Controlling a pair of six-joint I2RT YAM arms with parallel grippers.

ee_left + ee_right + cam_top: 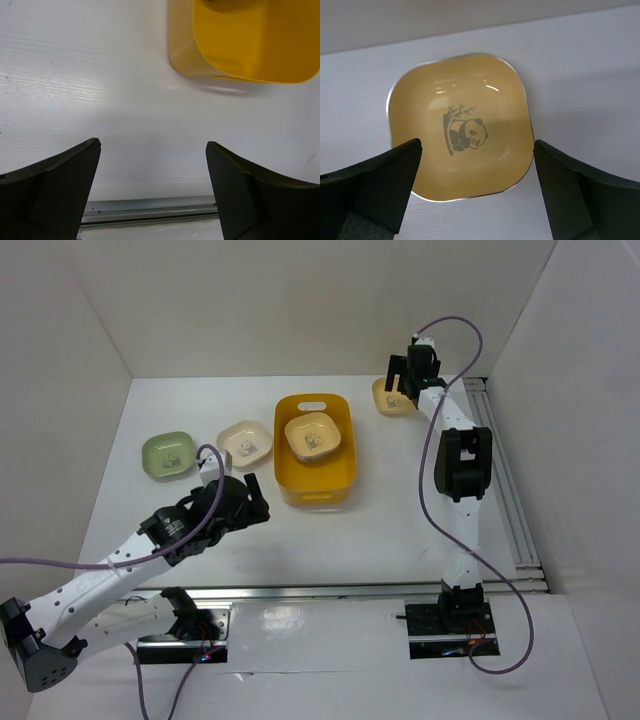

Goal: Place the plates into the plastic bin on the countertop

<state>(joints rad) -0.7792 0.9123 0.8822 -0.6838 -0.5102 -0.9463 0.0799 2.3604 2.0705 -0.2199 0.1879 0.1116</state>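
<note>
The orange-yellow plastic bin stands mid-countertop, and a tan plate lies inside it. A cream plate and a pale green plate lie left of the bin. A yellow-orange plate lies at the back right. In the right wrist view this plate shows a panda motif. My right gripper hovers over it, open and empty, its jaws straddling the near edge. My left gripper is open and empty above bare countertop, near the bin's corner. The other plates are in view.
White walls enclose the countertop on three sides. An aluminium rail runs along the near edge and another along the right side. Purple cables hang from both arms.
</note>
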